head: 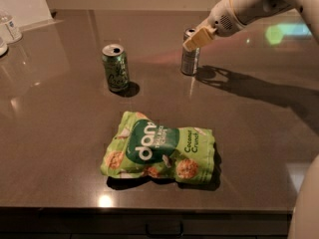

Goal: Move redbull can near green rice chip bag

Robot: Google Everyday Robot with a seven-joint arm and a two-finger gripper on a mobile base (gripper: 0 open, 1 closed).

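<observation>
The tool [195, 39] was positioned at the top of the slim silver-grey metal redbull can [190, 61]; it was partly open and closing. The can stood upright on the dark glossy tabletop [60, 133], well apart from the wide light-green rice chip bag [159, 151].

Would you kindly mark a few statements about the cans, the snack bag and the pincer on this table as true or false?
1. The slim silver-grey metal can stands upright on the dark table. True.
2. The wide light-green snack bag lies between the two cans. False: it lies nearer the front edge, apart from both.
3. The pincer is close by the slim can's top. True.
4. The shorter green can lies on its side. False: it stands upright, left of the slim can.
</observation>
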